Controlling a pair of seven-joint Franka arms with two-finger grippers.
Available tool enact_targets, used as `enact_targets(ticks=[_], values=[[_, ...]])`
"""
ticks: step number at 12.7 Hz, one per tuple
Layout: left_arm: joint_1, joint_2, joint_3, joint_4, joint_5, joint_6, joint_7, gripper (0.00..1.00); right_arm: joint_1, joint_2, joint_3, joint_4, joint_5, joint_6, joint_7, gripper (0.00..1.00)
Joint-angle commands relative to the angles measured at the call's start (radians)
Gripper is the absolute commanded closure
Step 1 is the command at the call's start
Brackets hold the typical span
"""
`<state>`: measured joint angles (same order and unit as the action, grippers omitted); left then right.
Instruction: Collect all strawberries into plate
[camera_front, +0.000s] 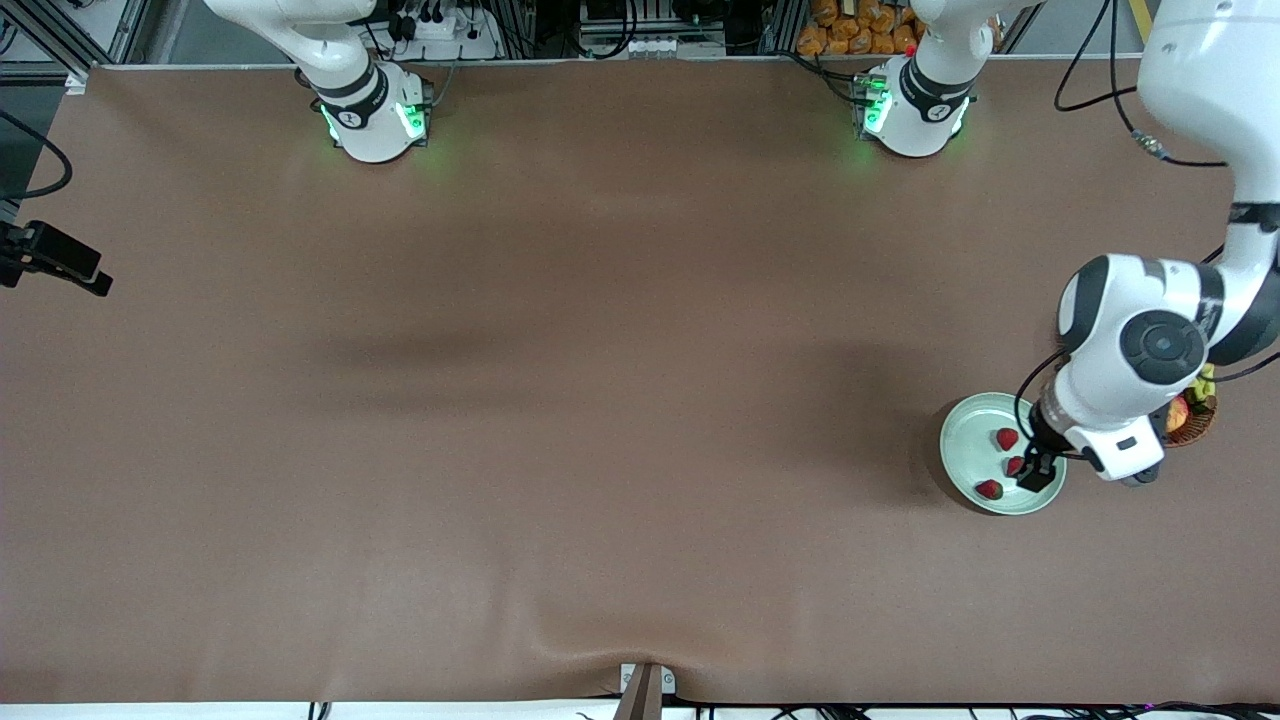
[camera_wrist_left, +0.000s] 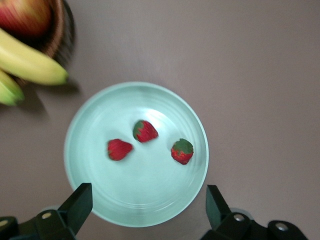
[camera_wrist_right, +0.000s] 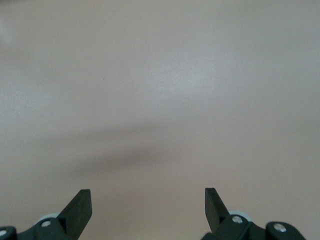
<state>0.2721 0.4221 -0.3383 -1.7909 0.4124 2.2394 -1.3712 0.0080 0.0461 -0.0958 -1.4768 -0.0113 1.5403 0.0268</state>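
Observation:
The pale mint-green plate sits toward the left arm's end of the table. Three strawberries lie in it: one, one and one. My left gripper hangs over the plate, open and empty. In the left wrist view the plate fills the middle with the three strawberries apart from each other, and the left gripper is above the rim. My right gripper is open and empty over bare table; it is at the left edge of the front view.
A brown wicker basket stands beside the plate, partly hidden by the left arm. It holds a red-yellow apple and bananas. Both arm bases stand along the table's edge farthest from the front camera.

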Motion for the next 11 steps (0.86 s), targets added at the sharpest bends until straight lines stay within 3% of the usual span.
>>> enact_targets(ticks=[1, 5, 6, 9, 11], values=[[0.018, -0.150, -0.024, -0.056, -0.039, -0.093, 0.143, 0.00, 0.001, 0.003, -0.007, 0.013, 0.002, -0.017, -0.001, 0.00], [0.009, -0.296, -0.009, -0.050, -0.171, -0.220, 0.439, 0.00, -0.002, 0.003, -0.007, 0.010, 0.002, -0.017, -0.001, 0.00], [-0.017, -0.340, 0.027, -0.051, -0.213, -0.259, 0.525, 0.00, -0.003, 0.004, -0.007, 0.009, 0.002, -0.019, -0.001, 0.00], [-0.261, -0.431, 0.270, -0.050, -0.256, -0.372, 0.709, 0.00, -0.005, 0.004, -0.008, 0.006, 0.002, -0.017, -0.001, 0.00], [-0.286, -0.466, 0.303, -0.038, -0.311, -0.411, 0.867, 0.00, -0.005, 0.004, -0.008, 0.006, 0.004, -0.017, -0.001, 0.00]])
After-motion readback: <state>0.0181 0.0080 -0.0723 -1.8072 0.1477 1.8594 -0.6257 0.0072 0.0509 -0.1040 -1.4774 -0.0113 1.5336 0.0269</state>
